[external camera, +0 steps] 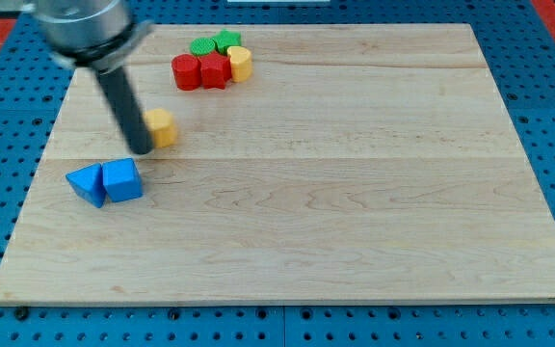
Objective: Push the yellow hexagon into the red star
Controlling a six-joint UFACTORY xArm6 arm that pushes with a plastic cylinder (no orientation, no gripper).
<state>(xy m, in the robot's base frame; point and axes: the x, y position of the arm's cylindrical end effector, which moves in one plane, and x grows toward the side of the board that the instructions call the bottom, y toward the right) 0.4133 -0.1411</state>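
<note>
Camera view shows my tip [141,150] resting on the wooden counter [355,193], pressed against the view's-left side of the yellow hexagon [163,127], which sits just to the tip's right and slightly toward the view's top. There is no hand on this arm, only the dark rod, so nothing opens, closes or holds anything; the tip can only shove. Below the tip and a little to its left, close by, lie two blue blocks [104,182] touching each other, the left one a triangle, the right one a cube. Well up and to the right of the tip, near the counter's top edge, is a tight cluster: the red star [216,69] in the middle, a second red block [186,71] touching it on the side nearer the tip, a yellow round block [240,63] touching it on the far side, and two green blocks [215,43] just beyond. I judge the task as barely begun: the tip has contact with the hexagon, but the hexagon is still clearly apart from the star, with bare wood between them. What remains is to drive the hexagon up and to the right until it meets the star, ideally without first striking the other red block.
</note>
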